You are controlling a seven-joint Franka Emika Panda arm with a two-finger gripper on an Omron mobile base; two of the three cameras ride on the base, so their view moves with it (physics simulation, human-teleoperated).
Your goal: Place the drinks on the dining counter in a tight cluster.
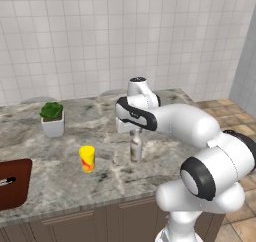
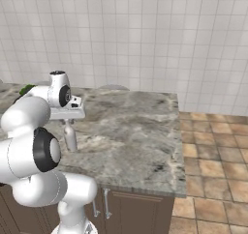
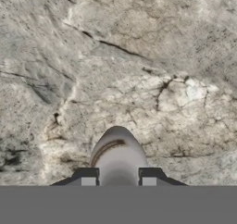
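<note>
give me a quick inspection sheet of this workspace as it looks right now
surface: grey-brown marbled dining counter over brown cabinets.
job's things: slim beige-white bottle standing upright on the counter; other drinks not seen.
clutter: yellow cup left of the bottle, apart from it; potted plant further back; brown board at the left edge.
grippers: gripper directly above the bottle, fingers either side of its neck, closed on it.
cables: nothing seen.
surroundings: white tiled wall behind; tan tiled floor to the right.
</note>
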